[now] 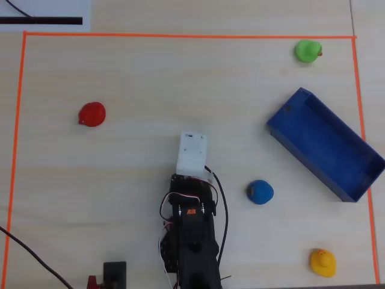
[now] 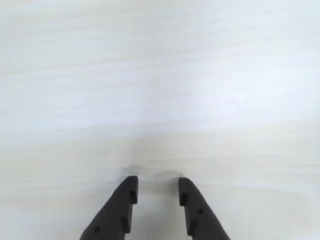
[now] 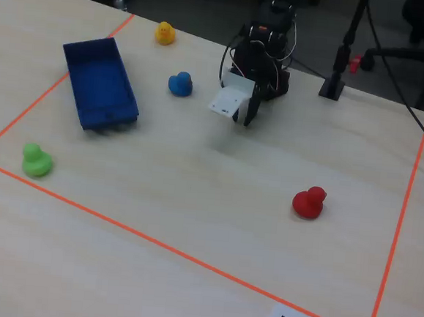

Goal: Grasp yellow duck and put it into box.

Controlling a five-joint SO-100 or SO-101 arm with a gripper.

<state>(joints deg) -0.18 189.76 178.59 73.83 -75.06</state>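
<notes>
Two dark fingers of the gripper [image 2: 156, 192] stand slightly spread above the bare table [image 2: 160, 90], holding nothing. In the overhead view, the yellow duck [image 1: 322, 262] sits at the lower right, well apart from the empty blue box [image 1: 325, 144].

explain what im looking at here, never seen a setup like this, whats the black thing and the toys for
The black thing is a small robot arm on a table. One picture looks straight down, one looks from across the table, and one comes from a camera on the arm's wrist. That wrist picture shows the gripper, two dark fingers slightly apart, holding nothing above bare wood. Inside an orange tape border lie four toys: a yellow duck, a blue toy, a green duck and a red toy. The blue box is empty; the yellow duck goes in it.
</notes>
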